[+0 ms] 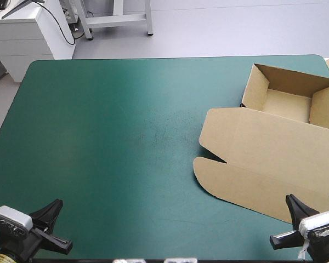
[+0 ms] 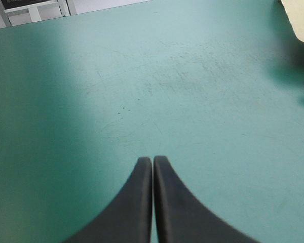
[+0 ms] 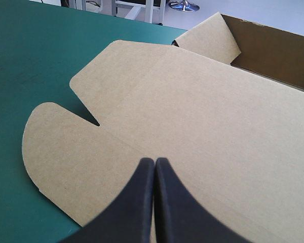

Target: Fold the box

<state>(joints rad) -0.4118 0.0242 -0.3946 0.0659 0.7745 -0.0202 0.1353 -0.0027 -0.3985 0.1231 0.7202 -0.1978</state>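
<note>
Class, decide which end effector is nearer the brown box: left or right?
Right. The right end effector sits over the flat lid of the box; the left end effector is well away, over teal-green cover.

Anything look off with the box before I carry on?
Nothing damaged or spilled. The box is an open tray, lid flat toward the robot. Only oddity: it sits far to the right of the table, running out of the high view, so its right side cannot be checked.
</note>
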